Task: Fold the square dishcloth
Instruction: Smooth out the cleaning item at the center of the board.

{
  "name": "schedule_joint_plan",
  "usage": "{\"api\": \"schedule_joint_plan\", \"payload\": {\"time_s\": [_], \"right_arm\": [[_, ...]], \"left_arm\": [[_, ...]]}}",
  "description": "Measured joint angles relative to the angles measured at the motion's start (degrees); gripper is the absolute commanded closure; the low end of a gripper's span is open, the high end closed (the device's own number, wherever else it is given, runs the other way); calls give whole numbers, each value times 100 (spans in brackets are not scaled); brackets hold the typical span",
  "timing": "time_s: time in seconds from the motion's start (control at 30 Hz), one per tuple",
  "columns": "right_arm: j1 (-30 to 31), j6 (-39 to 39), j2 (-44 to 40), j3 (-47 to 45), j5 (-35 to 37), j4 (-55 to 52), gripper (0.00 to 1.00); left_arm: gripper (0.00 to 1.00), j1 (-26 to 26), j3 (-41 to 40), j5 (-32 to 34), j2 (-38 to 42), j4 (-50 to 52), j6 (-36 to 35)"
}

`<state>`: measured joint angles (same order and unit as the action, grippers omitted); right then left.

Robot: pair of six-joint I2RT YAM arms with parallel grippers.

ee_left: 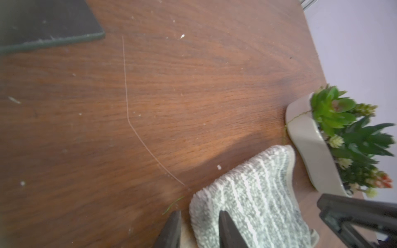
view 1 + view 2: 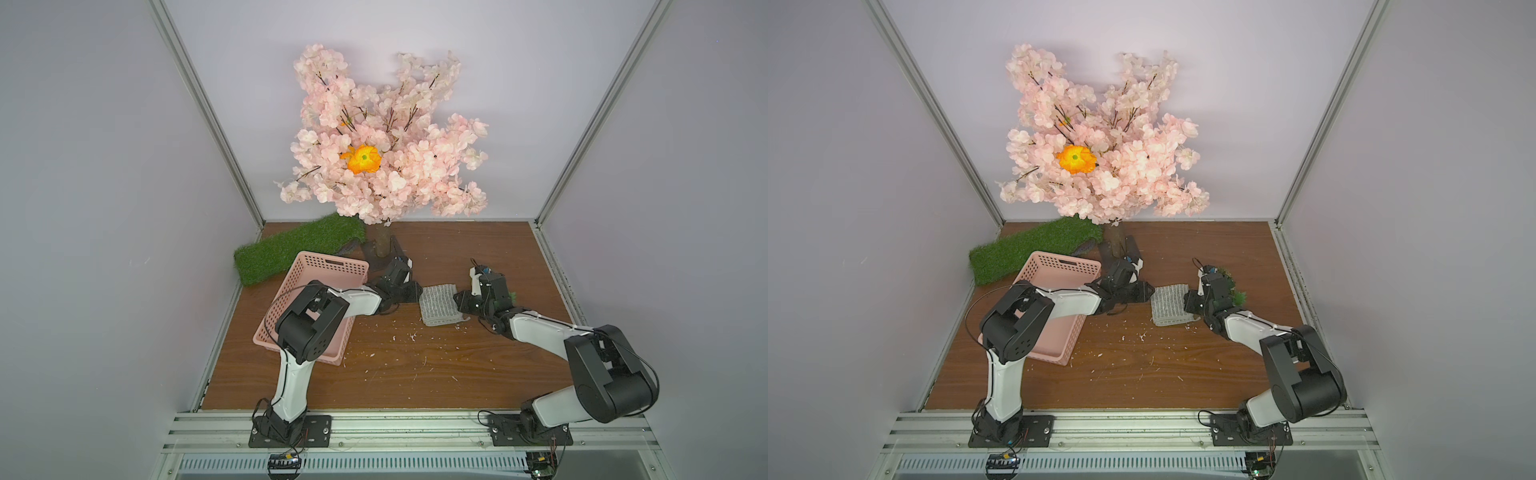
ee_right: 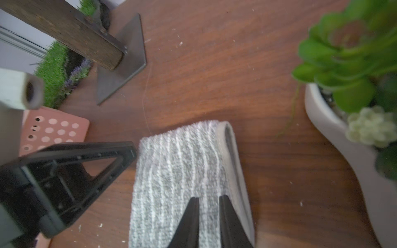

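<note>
The square dishcloth lies folded into a small thick pad on the wooden table, between the two arms. Its grey stripes and hemmed edge show in both wrist views. My left gripper is low at the cloth's left edge. It is open: one finger is over bare wood, the other over the cloth. My right gripper hovers just above the cloth's right part beside the hem. Its jaws are close together, with the cloth only seen below the empty narrow gap.
A pink basket stands left of the cloth, partly under my left arm. A green grass mat and the blossom tree's trunk on its metal foot are behind. A potted succulent stands close on the cloth's right.
</note>
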<state>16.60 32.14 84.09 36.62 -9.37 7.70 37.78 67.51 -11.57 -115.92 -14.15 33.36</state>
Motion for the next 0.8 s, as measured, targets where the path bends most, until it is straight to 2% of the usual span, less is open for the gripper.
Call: {"api": "schedule_joint_plan", "payload": {"time_s": [0.27,0.57,0.8], "right_arm": [[107,463,111,37,-525,678,82],[675,1058,1161,256,-935,1718,84],[767,1268,1731,315,-1012,2262,84]], "left_arm": [[79,83,-407,-282,629,-352,131],[82,570,-970,-885,315,-671,463],[83,586,-1097,-1064,269,-837,542]]}}
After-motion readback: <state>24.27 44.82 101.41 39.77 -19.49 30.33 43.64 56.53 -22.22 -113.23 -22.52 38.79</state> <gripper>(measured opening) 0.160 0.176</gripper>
